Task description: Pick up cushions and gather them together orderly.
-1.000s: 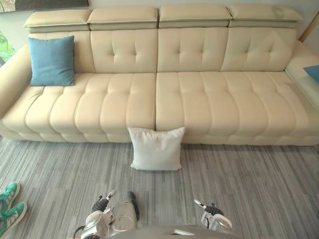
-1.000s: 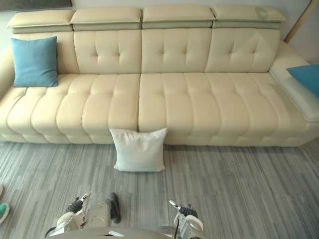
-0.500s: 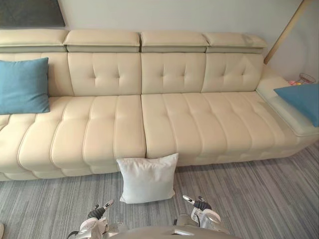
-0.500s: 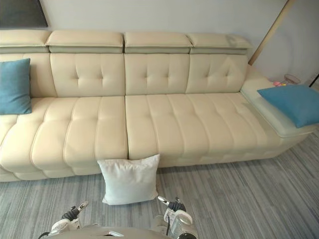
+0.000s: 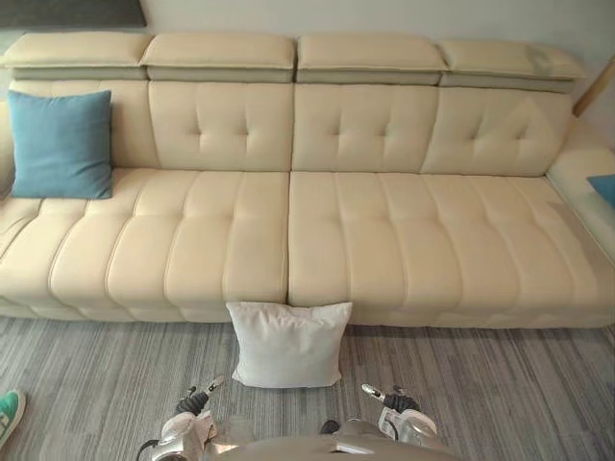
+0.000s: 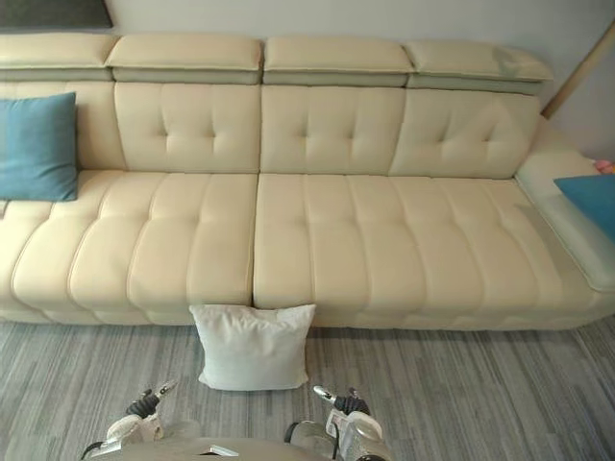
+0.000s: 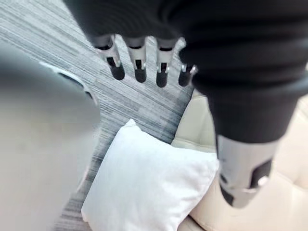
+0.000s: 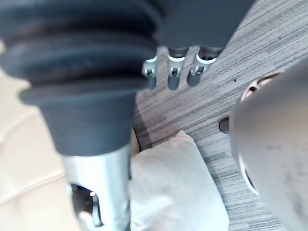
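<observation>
A white cushion [image 5: 288, 344] stands on the grey carpet, leaning against the front of the cream sofa [image 5: 404, 230] near its middle. One blue cushion [image 5: 60, 144] rests upright against the backrest at the sofa's left end. Another blue cushion [image 6: 591, 200] lies on the armrest at the far right. My left hand [image 7: 140, 67] hangs low above the carpet, fingers straight and empty, with the white cushion [image 7: 149, 187] just past it. My right hand [image 8: 173, 77] is likewise open and empty, near the same cushion [image 8: 178, 187].
A striped grey carpet [image 5: 500, 394] runs along the sofa front. A person's green shoe [image 5: 8, 413] shows at the lower left. A wooden pole [image 6: 577, 67] leans by the wall beyond the sofa's right end.
The camera swung right, then back left, and sits closer to the sofa than a second ago. The cushions have stayed where they were. Less of my left arm shows at the bottom.
</observation>
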Motion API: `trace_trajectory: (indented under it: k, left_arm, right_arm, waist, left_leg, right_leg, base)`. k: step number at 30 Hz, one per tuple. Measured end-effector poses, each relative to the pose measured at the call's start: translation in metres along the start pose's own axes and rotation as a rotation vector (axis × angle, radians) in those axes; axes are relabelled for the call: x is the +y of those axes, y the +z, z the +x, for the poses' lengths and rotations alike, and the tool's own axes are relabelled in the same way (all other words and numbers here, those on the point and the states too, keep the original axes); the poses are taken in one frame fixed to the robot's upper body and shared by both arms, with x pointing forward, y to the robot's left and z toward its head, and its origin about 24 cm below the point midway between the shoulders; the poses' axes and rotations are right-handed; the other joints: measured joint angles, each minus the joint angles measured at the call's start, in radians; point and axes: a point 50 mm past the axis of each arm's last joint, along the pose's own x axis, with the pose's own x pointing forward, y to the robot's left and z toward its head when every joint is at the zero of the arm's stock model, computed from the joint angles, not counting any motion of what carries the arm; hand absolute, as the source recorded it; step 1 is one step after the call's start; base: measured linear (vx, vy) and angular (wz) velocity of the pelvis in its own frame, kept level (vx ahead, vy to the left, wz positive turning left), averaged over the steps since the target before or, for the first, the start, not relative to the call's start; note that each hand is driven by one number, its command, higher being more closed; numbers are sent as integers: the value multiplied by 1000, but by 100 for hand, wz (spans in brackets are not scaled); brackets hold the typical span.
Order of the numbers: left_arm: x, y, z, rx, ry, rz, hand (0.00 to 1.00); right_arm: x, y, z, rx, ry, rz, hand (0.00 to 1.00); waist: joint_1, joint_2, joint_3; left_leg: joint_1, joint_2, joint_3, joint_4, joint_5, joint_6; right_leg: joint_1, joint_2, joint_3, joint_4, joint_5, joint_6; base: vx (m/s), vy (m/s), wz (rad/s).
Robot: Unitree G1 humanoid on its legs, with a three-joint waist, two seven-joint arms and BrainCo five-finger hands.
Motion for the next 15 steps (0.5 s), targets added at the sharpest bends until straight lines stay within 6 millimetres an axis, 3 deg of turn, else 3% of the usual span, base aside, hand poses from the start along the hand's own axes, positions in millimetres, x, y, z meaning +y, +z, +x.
trace_trajectory:
  k: [3, 9, 15]
  left_arm:
    - [0, 0, 0, 2, 2, 1, 0]
    - [1, -4, 0, 20, 8, 18, 0]
    - [0, -5, 0, 24, 6, 35, 0]
  right_arm:
    - [1, 0, 0, 1, 2, 0, 0]
    - [2, 0, 0, 0, 9, -16, 0]
    - [7, 7, 0, -31, 37, -85, 0]
  waist:
    - [4, -1, -5]
    - [4, 2, -7]
    - [2, 8, -12]
  left_leg:
    - [15, 2, 22, -46, -19, 25]
    - [87, -16, 95, -188, -14, 26]
    - [77, -35, 123, -205, -1, 38]
  right_leg:
    - [-14, 16, 12, -28, 24, 5]
    - [-33, 33, 84, -88, 92, 5]
    - [-43, 27, 117, -137, 138, 12]
  base:
    - [-25, 71, -11]
    - [-72, 35, -39]
    - [-97, 23, -16]
